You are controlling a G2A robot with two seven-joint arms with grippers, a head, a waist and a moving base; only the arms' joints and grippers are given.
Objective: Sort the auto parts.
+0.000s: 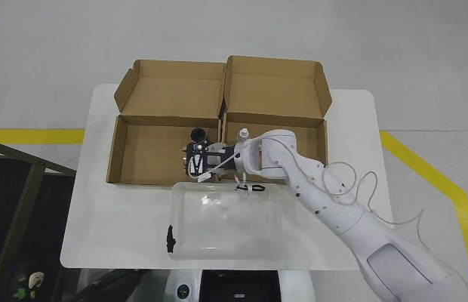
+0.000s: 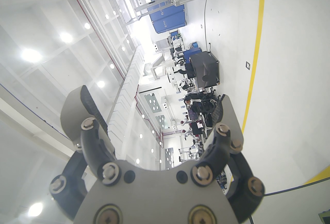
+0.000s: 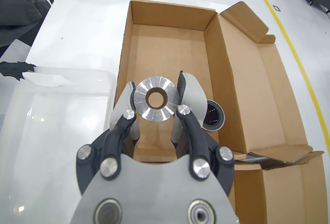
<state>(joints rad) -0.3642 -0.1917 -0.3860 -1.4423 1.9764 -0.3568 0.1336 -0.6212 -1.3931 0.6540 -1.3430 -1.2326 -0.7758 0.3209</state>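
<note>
Black ring (image 3: 215, 116) is partly hidden behind fingers (image 3: 193, 90) — clear bin (image 3: 51, 132) cut off.

Shiny machined metal ring (image 3: 156, 102), matt cardboard box (image 3: 167, 54), clear plastic tub (image 3: 51, 132)

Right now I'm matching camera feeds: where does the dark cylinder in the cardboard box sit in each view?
Top view: dark cylinder in the left box, just beyond the right claw.
Right wrist view: dark cylinder beside the claw gripping the silver ring.
Left wrist view: faces the hall, off-table.
Shared landmark: clear tub.
</note>
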